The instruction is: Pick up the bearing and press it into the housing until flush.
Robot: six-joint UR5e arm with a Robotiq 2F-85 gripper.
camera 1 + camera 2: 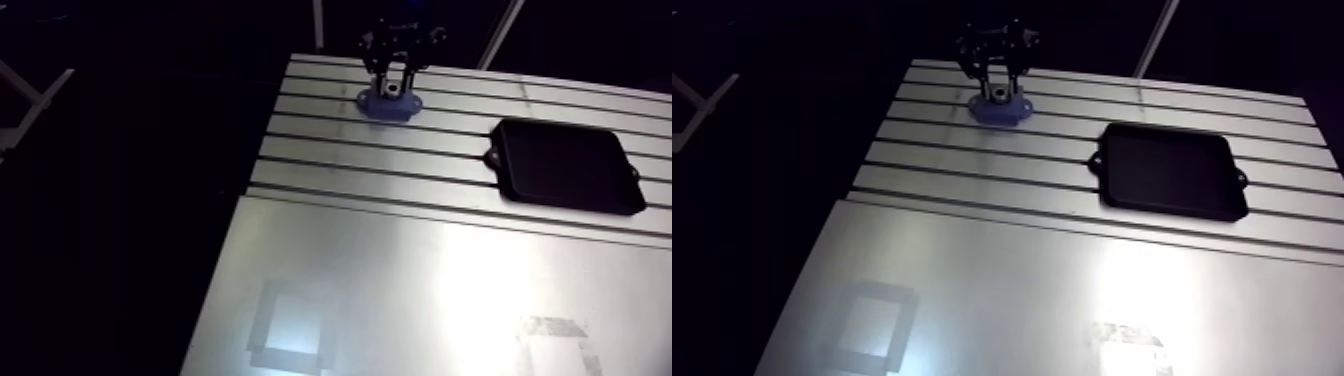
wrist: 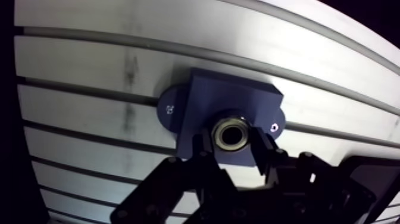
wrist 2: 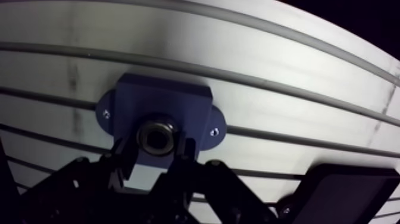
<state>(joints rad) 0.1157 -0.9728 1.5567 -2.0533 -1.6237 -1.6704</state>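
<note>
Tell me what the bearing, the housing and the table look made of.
The bearing looks like metal, likely steel: its ring gleams with bright highlights. The housing seems to be plastic, maybe printed: matte blue-purple, no glints. The table looks like brushed aluminium: pale, softly reflective, slotted.

Dark pincer [image 1: 998,90] over a blue housing [image 1: 1000,110], near the far edge of the slotted bench [image 1: 972,260], silvery bearing [image 1: 998,98] at its tips, flat black tray [image 1: 1169,172] lying well apart
</note>
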